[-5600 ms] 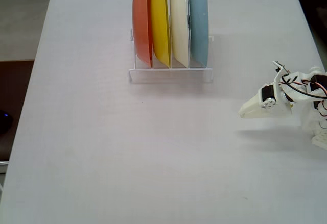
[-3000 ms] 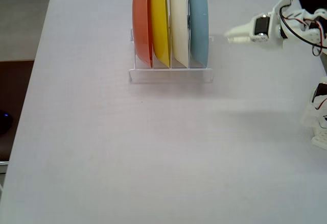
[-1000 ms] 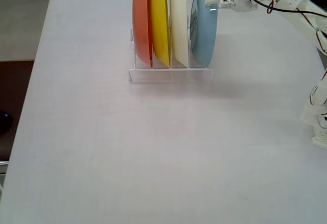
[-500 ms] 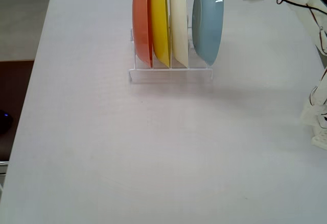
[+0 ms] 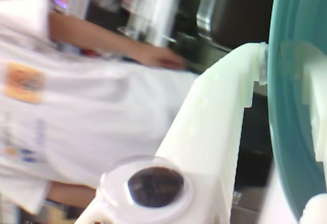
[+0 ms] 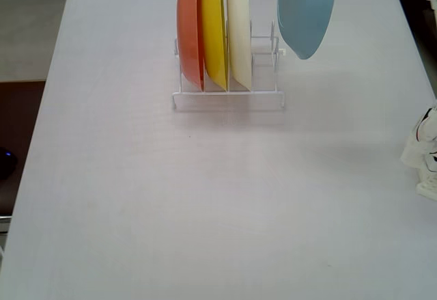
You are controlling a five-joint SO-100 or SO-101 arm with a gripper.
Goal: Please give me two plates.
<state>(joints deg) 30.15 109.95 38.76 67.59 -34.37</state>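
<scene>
The big white bench [image 6: 205,197] fills most of the fixed view. On it, near the far edge, stands a thin white wire rack [image 6: 229,95]. The light blue plate [image 6: 306,9] is round, deep and shiny. It hangs on its edge in the air, up and to the right of the rack, not touching it. The cream-white plate [image 6: 239,30] stands on its edge in the rack, the same size and shape. Just left of it stand a yellow plate [image 6: 214,30] and an orange-red plate [image 6: 190,30]. The rack slot on the right is bare. Nothing sits between the blue plate and the open bench in front.

In the wrist view the white gripper [image 5: 286,71] is closed on the blue plate's rim, one finger [image 5: 219,127] on each side
</scene>
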